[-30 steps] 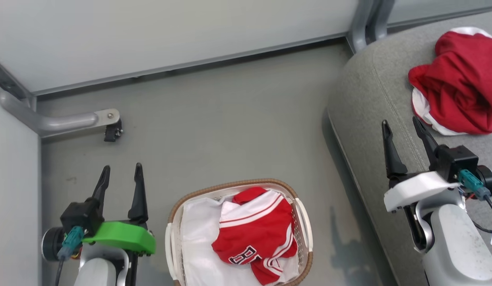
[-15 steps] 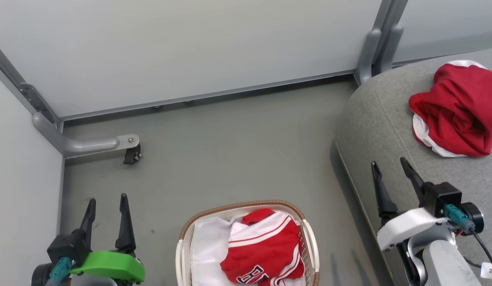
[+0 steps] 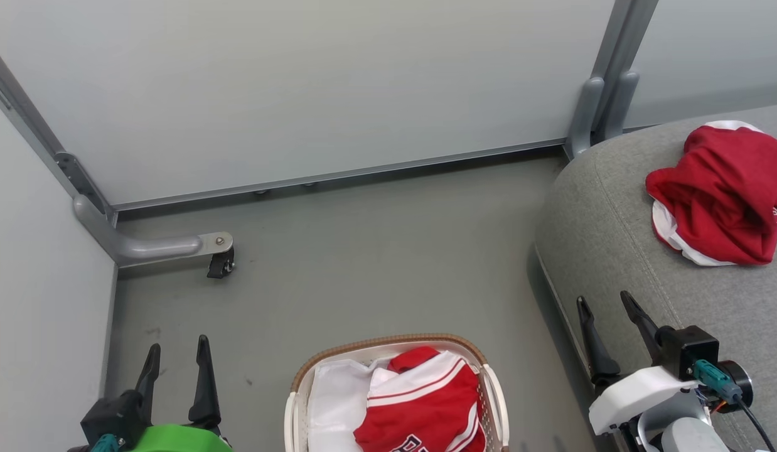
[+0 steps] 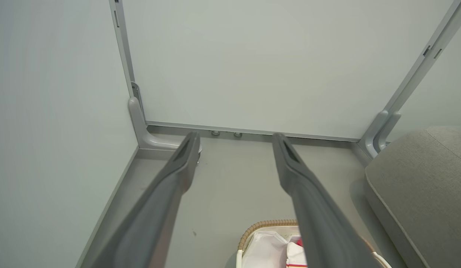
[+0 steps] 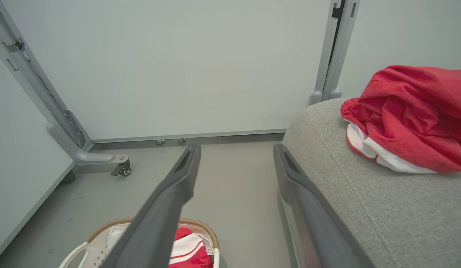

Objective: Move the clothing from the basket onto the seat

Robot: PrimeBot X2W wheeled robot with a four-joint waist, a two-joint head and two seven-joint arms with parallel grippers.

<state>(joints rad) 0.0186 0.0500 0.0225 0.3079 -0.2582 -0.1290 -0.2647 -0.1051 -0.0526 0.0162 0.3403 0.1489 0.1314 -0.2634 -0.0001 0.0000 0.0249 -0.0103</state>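
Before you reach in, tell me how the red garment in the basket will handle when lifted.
The red garment lies crumpled in folds, so it will probably hang limp from a pinch. It looks thin, likely light. It rests on the loose white liner in the basket, so a deep pinch might drag that up too.

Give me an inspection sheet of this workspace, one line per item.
Surface: grey floor, faint scuffs.
Job's things: striped red garment in the basket, over its white liner; crumpled red garment on the seat.
Clutter: nothing seen.
Grippers: left gripper open, beside the basket; right gripper open, by the seat's edge; both empty.
Cables: teal-plugged cable at the right wrist.
Surroundings: pale wall panels, grey frame post, caster foot.
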